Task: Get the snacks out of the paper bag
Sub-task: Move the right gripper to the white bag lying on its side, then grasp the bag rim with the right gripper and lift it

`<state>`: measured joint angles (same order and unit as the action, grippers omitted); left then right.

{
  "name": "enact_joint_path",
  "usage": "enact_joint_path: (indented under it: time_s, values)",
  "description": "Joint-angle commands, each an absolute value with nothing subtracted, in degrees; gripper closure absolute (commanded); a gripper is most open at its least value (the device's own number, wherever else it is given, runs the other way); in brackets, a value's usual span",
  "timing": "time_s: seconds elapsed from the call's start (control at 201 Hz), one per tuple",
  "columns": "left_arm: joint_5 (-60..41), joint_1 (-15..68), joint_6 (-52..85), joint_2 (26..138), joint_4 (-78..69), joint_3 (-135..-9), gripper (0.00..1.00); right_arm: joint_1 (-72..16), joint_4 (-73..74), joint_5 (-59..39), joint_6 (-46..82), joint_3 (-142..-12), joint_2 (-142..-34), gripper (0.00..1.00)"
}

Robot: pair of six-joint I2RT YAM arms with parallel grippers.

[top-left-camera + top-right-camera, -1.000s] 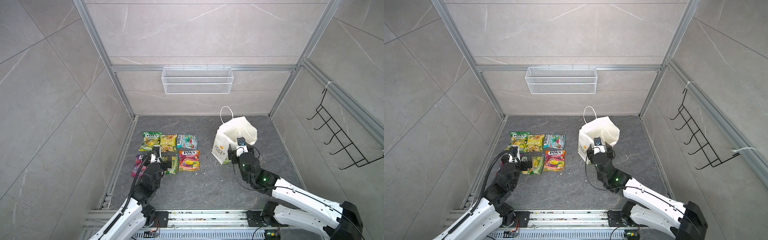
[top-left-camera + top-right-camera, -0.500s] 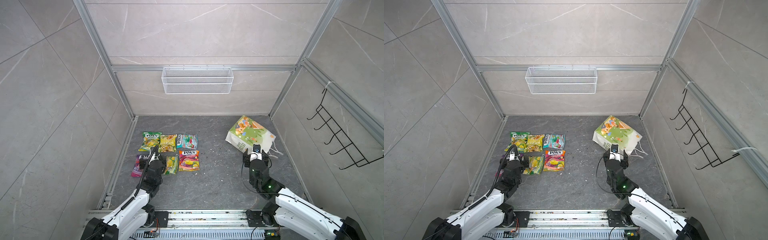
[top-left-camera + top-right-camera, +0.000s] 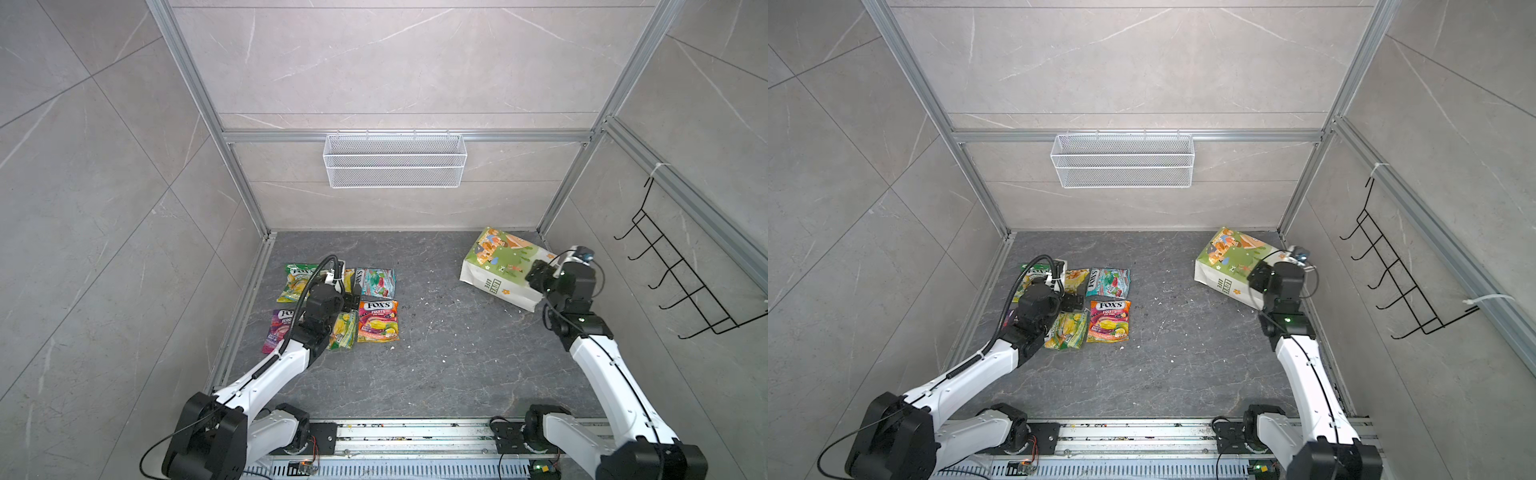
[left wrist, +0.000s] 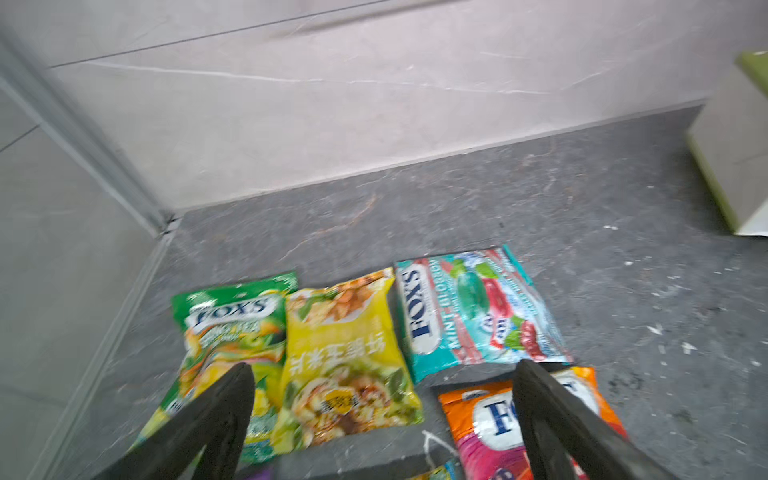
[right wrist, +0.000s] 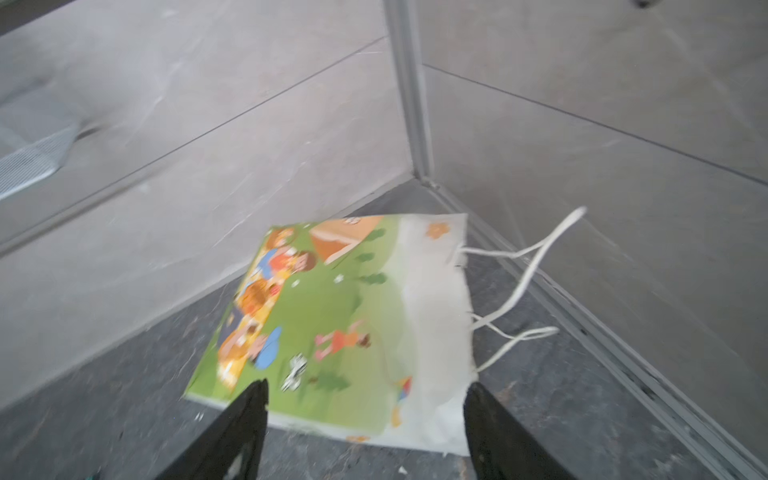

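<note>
Right of centre in both top views, finding the paper bag [image 3: 496,266] lying flat on the floor, one corner hiding behind the right arm [image 3: 602,374]. Left of centre, finding the snacks [image 3: 376,320] lying in two rows, losing most of the yellow packet [image 4: 345,353] and part of the purple packet [image 3: 277,328] behind the left arm [image 3: 282,365]. Seeing the left gripper [image 4: 382,365] gaping wide, empty, above them; the right gripper [image 5: 365,384] spreading empty near the bag.

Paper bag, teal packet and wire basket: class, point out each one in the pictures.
paper bag [image 3: 500,257]: in a top view, printed side face.
teal packet [image 4: 478,311]: left wrist view, its middle.
wire basket [image 3: 1121,171]: in a top view, front mesh.
</note>
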<state>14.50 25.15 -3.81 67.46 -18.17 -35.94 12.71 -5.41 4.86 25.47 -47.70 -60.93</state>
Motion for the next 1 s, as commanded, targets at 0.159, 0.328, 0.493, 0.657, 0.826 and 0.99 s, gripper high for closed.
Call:
enact_joint_path:
  time_s: [0.159,0.328,0.493,0.657,0.826,0.99]
  values:
    - [9.0,26.3,-6.4,70.7,-19.0,-39.4,0.01,28.5,-5.5,-23.2,38.0,-50.5,-75.3,0.22]
    - [8.2,26.3,-5.0,69.6,-19.4,-38.5,0.01,28.8,-1.5,-25.1,37.1,-51.7,-81.2,0.2]
    - [7.6,26.6,-4.3,69.4,-19.5,-38.4,0.01,28.8,3.1,-28.1,36.3,-52.8,-87.2,0.21]
    - [7.7,26.8,-4.0,69.3,-19.8,-38.2,0.01,28.5,9.1,-30.6,37.2,-52.8,-91.1,0.28]
    - [8.1,26.7,-3.9,68.8,-19.8,-38.1,0.01,27.0,9.9,-30.6,36.7,-52.7,-90.7,0.58]
    - [8.8,26.9,-3.6,68.5,-20.1,-37.5,0.01,26.3,8.5,-29.4,36.3,-52.9,-88.8,0.89]
